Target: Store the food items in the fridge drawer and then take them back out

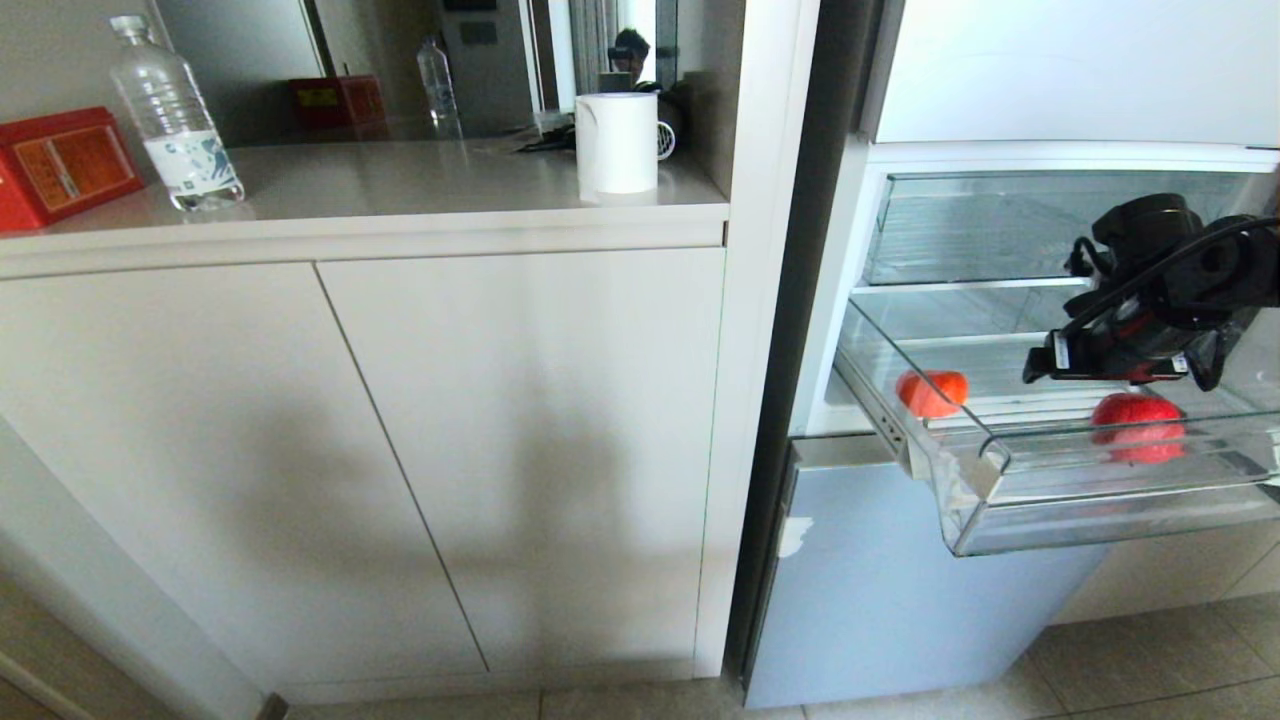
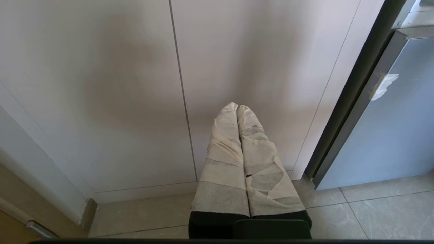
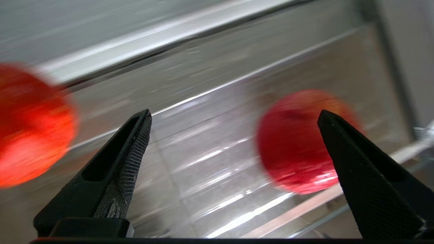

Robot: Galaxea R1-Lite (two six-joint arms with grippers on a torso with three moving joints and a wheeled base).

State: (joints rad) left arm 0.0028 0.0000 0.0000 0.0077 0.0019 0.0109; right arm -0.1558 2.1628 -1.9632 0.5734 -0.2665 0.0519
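Two glossy red-orange food items are seen lying on the ribbed floor of the pulled-out fridge drawer (image 1: 985, 470), well apart from each other. The nearer food item (image 1: 1138, 427), deep red and close behind the thick clear front lip, is hovered over by the right hand (image 1: 1100, 365), whose black fingers (image 3: 130, 145) are spread wide with nothing held between them. The farther food item (image 1: 932, 392), more orange, is set toward the drawer's left wall.

Both pieces are judged to be light, smooth-skinned and slippery, and liable to roll on the ribbed plastic if nudged off-centre. Their flesh is likely soft, so a gentle squeeze is called for. Hold is best taken across the widest part, from above, one finger to each side, with the textured pads laid against the skin.

Beyond the drawer, a clear flat-fronted bin (image 1: 1000, 225) is seen above it inside the open fridge. Away at the cabinet doors (image 1: 520, 450), the left hand (image 2: 237, 107) is kept parked, its tape-wrapped fingers pressed together on nothing.
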